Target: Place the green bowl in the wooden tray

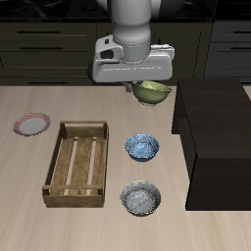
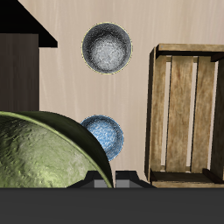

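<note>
The green bowl (image 1: 152, 93) hangs just under my gripper (image 1: 147, 88), lifted above the table beside the dark box. In the wrist view the green bowl (image 2: 44, 157) fills the space close to the camera, its olive rim held at the fingers. My gripper is shut on its rim. The wooden tray (image 1: 76, 162) lies flat on the table, nearer the front edge and off to the side of the gripper; it holds nothing. It also shows in the wrist view (image 2: 184, 114).
A light-blue patterned bowl (image 1: 142, 147) and a grey-blue speckled bowl (image 1: 141, 198) sit between the tray and a tall dark box (image 1: 216, 137). A small pink-rimmed plate (image 1: 31, 124) lies beside the tray.
</note>
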Controlling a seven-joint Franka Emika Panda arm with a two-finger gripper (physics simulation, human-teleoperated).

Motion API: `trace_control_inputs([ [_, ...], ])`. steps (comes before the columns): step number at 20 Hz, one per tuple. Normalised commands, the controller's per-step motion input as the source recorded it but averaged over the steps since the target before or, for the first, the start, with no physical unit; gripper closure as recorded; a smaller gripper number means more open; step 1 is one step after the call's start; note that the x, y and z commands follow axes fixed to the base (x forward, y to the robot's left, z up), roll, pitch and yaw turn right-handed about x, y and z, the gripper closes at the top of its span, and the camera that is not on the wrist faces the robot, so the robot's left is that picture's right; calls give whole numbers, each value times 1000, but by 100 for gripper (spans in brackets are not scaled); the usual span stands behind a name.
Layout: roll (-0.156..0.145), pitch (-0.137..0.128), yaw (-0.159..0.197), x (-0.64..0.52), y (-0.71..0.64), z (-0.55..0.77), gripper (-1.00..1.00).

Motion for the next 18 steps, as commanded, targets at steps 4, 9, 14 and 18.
trace_control_inputs([
  [4, -79, -24, -9, 47, -675, -8, 100],
  [9, -22, -5, 31, 50, -734, -92, 100],
  [14, 7, 14, 8, 57, -757, -138, 100],
  [18, 43, 18, -74, 67, -754, -28, 100],
])
